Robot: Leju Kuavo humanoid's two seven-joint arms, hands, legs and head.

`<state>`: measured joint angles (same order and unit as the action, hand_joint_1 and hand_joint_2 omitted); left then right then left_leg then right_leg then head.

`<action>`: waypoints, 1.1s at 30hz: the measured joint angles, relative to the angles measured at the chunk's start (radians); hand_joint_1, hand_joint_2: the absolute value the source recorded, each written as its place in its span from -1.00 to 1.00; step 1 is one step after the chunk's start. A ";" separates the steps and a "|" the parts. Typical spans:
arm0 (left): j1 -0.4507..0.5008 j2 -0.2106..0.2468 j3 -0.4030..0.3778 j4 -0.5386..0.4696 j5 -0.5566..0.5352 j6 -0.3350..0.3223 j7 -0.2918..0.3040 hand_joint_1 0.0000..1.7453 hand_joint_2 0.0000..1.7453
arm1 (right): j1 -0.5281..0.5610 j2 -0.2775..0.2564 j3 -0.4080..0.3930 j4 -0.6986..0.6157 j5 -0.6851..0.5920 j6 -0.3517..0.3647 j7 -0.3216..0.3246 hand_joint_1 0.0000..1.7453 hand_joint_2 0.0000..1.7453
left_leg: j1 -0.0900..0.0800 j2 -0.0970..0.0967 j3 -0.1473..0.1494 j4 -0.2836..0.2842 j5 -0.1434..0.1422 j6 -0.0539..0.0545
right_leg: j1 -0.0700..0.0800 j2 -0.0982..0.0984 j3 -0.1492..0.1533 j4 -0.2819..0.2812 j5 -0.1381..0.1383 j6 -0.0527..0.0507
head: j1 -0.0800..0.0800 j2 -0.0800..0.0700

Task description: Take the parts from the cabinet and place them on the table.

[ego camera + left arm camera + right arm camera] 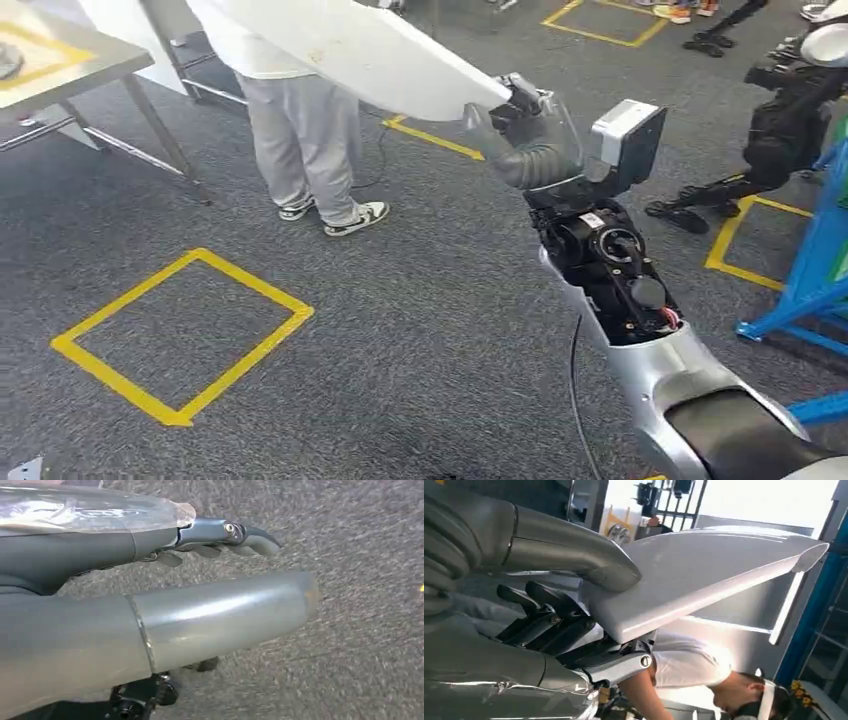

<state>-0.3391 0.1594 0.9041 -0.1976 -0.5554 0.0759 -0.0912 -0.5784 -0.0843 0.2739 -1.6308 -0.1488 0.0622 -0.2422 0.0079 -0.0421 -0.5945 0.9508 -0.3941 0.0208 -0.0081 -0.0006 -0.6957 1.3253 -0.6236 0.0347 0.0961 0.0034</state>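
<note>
My right hand point(530, 135) grips the near end of a large white curved panel point(370, 50), which reaches up and to the left in the head view. In the right wrist view the thumb lies on top of the panel point(704, 575) and the dark fingers point(549, 625) are underneath it. A steel table point(60, 60) with yellow tape on its top stands at the far left. My left hand point(150, 625) hangs over grey carpet, fingers point(240, 537) stretched out and holding nothing.
A person point(300, 140) in grey trousers stands just behind the panel, beside the table. A yellow tape square point(180, 335) marks the carpet at the front left. A blue frame point(815, 270) stands at the right edge, with a dark robot figure point(790, 130) behind it.
</note>
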 joint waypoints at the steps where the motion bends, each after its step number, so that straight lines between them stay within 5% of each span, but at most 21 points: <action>1: 0.000 -0.002 0.000 0.000 -0.002 0.000 0.000 -1.00 -1.00 | 0.002 0.000 0.000 0.001 0.003 0.000 0.001 1.00 1.00 | 0.000 -0.015 0.001 0.001 0.000 0.000 | 0.000 0.000 -0.005 -0.007 0.020 -0.004 | 0.000 0.000; 2: 0.000 -0.002 0.000 0.000 -0.003 0.000 0.000 -1.00 -1.00 | 0.003 0.000 0.000 0.001 0.004 0.000 0.002 1.00 1.00 | 0.000 -0.024 0.002 0.001 0.000 0.000 | 0.000 0.000 0.005 -0.038 0.045 -0.006 | 0.001 0.000; 4: -0.002 -0.002 0.000 0.000 -0.006 -0.002 0.000 -1.00 -1.00 | 0.002 0.000 0.000 0.002 0.007 -0.001 0.003 1.00 1.00 | 0.000 -0.059 0.009 0.003 -0.002 -0.002 | 0.000 0.017 0.096 -0.258 0.173 -0.018 | 0.004 0.000; 5: -0.003 -0.003 0.000 0.000 -0.008 -0.002 0.000 -1.00 -1.00 | 0.001 0.000 -0.001 0.002 0.009 -0.002 0.004 1.00 1.00 | 0.001 -0.071 0.011 0.002 -0.004 -0.004 | -0.001 0.054 0.130 -0.348 0.203 -0.024 | 0.004 0.000; 6: -0.006 -0.005 0.000 0.000 -0.010 -0.002 0.002 -1.00 -1.00 | 0.001 0.000 0.000 0.003 0.010 -0.002 0.005 1.00 1.00 | 0.000 -0.080 0.004 0.000 -0.001 -0.010 | -0.007 0.104 0.143 -0.358 0.192 -0.025 | -0.005 0.000; 10: -0.010 -0.002 0.000 0.000 -0.013 -0.003 0.014 -1.00 -1.00 | -0.003 0.003 0.000 0.005 0.020 0.005 0.006 1.00 1.00 | 0.007 -0.132 -0.011 -0.010 0.014 -0.037 | -0.008 0.058 0.160 -0.387 0.196 -0.031 | 0.003 0.000; 12: -0.013 0.002 0.000 0.000 -0.013 -0.002 0.016 -1.00 -1.00 | -0.004 0.006 0.000 0.005 0.022 0.008 0.005 1.00 1.00 | -0.001 -0.006 -0.034 0.044 -0.026 -0.040 | -0.008 0.029 0.172 -0.405 0.204 -0.044 | -0.012 0.000; 13: -0.020 0.001 0.000 0.000 -0.013 -0.001 0.016 -1.00 -1.00 | -0.004 0.006 -0.002 0.005 0.023 0.011 0.006 1.00 1.00 | 0.002 0.017 -0.075 0.123 -0.067 -0.043 | -0.007 0.016 0.172 -0.405 0.204 -0.044 | -0.016 0.000; 16: -0.023 -0.005 0.000 0.001 -0.013 0.002 0.020 -1.00 -1.00 | 0.007 0.006 -0.003 0.004 0.024 0.018 0.015 1.00 1.00 | 0.007 0.033 -0.185 0.339 -0.140 -0.053 | -0.006 -0.028 0.170 -0.404 0.202 -0.045 | -0.019 0.000; 18: -0.018 -0.005 0.000 0.001 -0.013 0.002 0.020 -1.00 -1.00 | 0.012 0.006 -0.004 0.004 0.024 0.020 0.019 1.00 1.00 | 0.013 0.037 -0.158 0.282 -0.086 -0.059 | -0.006 -0.051 0.171 -0.403 0.199 -0.043 | -0.020 0.000; 19: -0.018 -0.002 0.000 0.001 -0.012 0.002 0.020 -1.00 -1.00 | 0.011 0.006 -0.004 0.004 0.024 0.021 0.021 1.00 1.00 | 0.013 0.048 -0.102 0.175 -0.035 -0.059 | -0.008 -0.065 0.171 -0.399 0.196 -0.039 | -0.021 0.000; 20: -0.020 0.002 0.001 0.001 -0.010 0.002 0.020 -1.00 -1.00 | 0.009 0.006 -0.005 0.004 0.024 0.023 0.021 1.00 1.00 | 0.012 0.073 -0.046 0.077 0.003 -0.058 | -0.008 -0.077 0.172 -0.394 0.191 -0.034 | -0.020 0.000; 21: -0.024 0.002 0.002 0.000 -0.009 0.002 0.020 -1.00 -1.00 | 0.006 0.006 -0.005 0.004 0.024 0.026 0.022 1.00 1.00 | 0.007 0.132 -0.009 0.009 0.006 -0.056 | 0.001 -0.086 0.171 -0.388 0.184 -0.026 | -0.025 0.000; 22: -0.029 0.008 0.004 0.000 -0.005 0.002 0.020 -1.00 -1.00 | 0.003 0.006 -0.008 0.004 0.022 0.028 0.021 1.00 1.00 | 0.000 0.119 -0.010 0.002 0.003 -0.040 | 0.004 -0.094 0.169 -0.382 0.179 -0.021 | -0.026 0.000; 25: -0.022 0.010 0.010 0.000 -0.002 0.000 0.035 -1.00 -1.00 | -0.004 0.006 -0.006 0.006 0.019 0.041 0.017 1.00 1.00 | 0.000 0.081 -0.016 0.007 0.000 -0.023 | 0.007 -0.128 0.179 -0.383 0.171 -0.007 | -0.014 0.000; 26: -0.019 0.013 0.013 0.000 -0.002 -0.006 0.047 -1.00 -1.00 | -0.007 0.006 -0.006 0.007 0.018 0.042 0.016 1.00 1.00 | 0.008 0.070 -0.011 0.002 0.004 -0.016 | 0.000 -0.114 0.171 -0.376 0.159 0.002 | -0.011 0.000; 27: -0.019 0.015 0.014 0.000 -0.002 -0.011 0.057 -1.00 -1.00 | -0.009 0.006 -0.006 0.008 0.017 0.042 0.014 1.00 1.00 | 0.008 0.060 -0.011 0.002 0.004 -0.012 | -0.002 -0.058 0.157 -0.336 0.129 0.006 | -0.009 0.000; 28: -0.020 0.015 0.014 0.000 -0.002 -0.017 0.066 -1.00 -1.00 | -0.011 0.006 -0.007 0.008 0.016 0.043 0.011 1.00 1.00 | 0.008 0.051 -0.011 0.002 0.004 -0.006 | -0.004 -0.026 0.126 -0.262 0.090 0.007 | -0.006 0.000; 30: -0.021 0.015 0.014 0.000 -0.001 -0.024 0.077 -1.00 -1.00 | -0.009 0.006 -0.008 0.010 0.013 0.045 0.008 1.00 1.00 | 0.005 0.022 -0.011 0.003 0.005 -0.002 | -0.002 -0.004 0.041 -0.078 0.019 0.009 | -0.002 0.000; 31: -0.020 0.014 0.015 0.000 -0.001 -0.029 0.080 -1.00 -1.00 | -0.007 0.006 -0.008 0.013 0.013 0.045 0.008 1.00 1.00 | 0.004 0.007 -0.011 0.003 0.005 -0.002 | -0.002 -0.003 0.014 -0.031 0.013 0.006 | -0.002 0.000; 33: -0.018 0.015 0.015 0.000 0.000 -0.032 0.087 -1.00 -1.00 | -0.004 0.006 -0.011 0.015 0.013 0.045 0.008 1.00 1.00 | 0.003 -0.023 -0.009 0.004 0.005 -0.002 | -0.001 0.000 0.031 -0.092 0.072 -0.002 | 0.000 0.000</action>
<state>-0.3570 0.1740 0.9193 -0.1972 -0.5555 0.0442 -0.0038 -0.5828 -0.0786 0.2632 -1.6159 -0.1354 0.1076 -0.2338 0.0106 -0.0651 -0.6036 0.9544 -0.3894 0.0185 -0.0093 -0.0006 -0.6649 1.2336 -0.5518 0.0326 0.0965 0.0034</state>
